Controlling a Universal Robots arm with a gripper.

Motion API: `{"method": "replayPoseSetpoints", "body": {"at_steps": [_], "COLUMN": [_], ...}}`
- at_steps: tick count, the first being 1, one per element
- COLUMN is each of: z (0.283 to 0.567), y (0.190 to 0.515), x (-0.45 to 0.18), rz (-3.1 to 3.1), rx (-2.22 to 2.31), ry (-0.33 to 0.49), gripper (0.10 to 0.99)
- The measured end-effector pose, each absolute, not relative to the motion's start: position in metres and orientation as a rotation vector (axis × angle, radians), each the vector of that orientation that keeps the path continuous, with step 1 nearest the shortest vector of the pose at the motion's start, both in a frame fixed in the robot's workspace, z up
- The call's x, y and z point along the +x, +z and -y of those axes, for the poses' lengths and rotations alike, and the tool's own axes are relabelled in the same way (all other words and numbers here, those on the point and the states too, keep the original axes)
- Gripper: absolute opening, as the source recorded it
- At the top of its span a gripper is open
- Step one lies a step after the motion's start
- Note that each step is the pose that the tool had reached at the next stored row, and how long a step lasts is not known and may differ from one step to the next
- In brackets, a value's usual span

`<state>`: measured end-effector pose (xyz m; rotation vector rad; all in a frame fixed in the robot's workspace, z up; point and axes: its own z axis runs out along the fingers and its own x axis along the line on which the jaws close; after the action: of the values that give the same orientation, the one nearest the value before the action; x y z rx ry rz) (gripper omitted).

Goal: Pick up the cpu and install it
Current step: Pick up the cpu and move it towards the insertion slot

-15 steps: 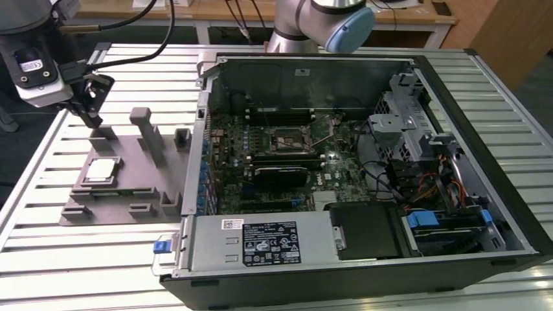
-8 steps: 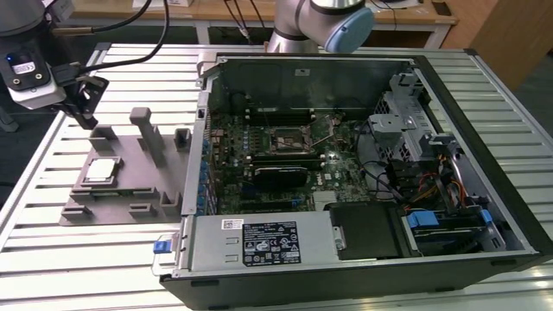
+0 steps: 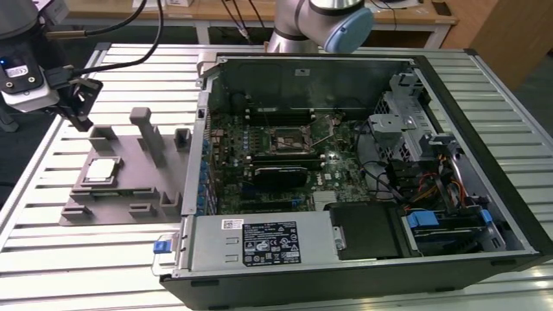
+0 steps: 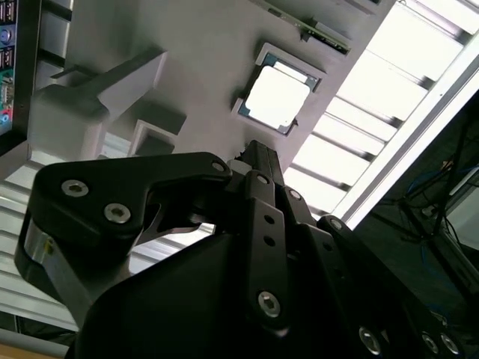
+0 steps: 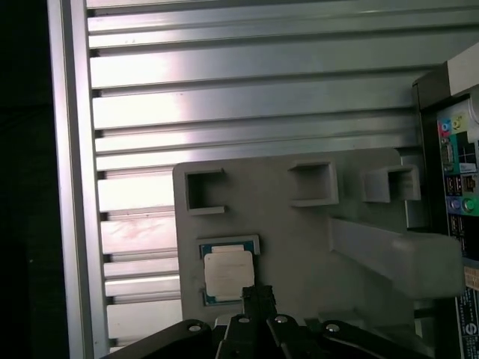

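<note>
Gripper (image 3: pixel 80 111), jaws together and empty: I am hovering near the grey tray (image 3: pixel 138 170), cpu (image 3: pixel 101 170) lying at five o'clock in the exterior view; centring squarely matters.

I count one pincer (image 5: pixel 258 298), my own. Close below its tip lies one cpu (image 5: pixel 228 273), resting on one grey tray (image 5: pixel 299 239). Past the chip from my pincer, that tray has three square pockets (image 5: pixel 313 183). Well off to my pincer's side stands one open computer case (image 3: pixel 484 129), holding one motherboard socket (image 3: pixel 289 139).
</note>
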<state>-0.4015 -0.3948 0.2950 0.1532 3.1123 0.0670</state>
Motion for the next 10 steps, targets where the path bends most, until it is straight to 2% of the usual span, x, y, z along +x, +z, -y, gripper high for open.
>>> {"method": "replayPoseSetpoints", "body": {"at_steps": [10], "z": [0.395], "y": [0.282], "x": [-0.408], "rz": [-3.113], "rx": [0.153], "ry": [0.067], "gripper": [0.106]}}
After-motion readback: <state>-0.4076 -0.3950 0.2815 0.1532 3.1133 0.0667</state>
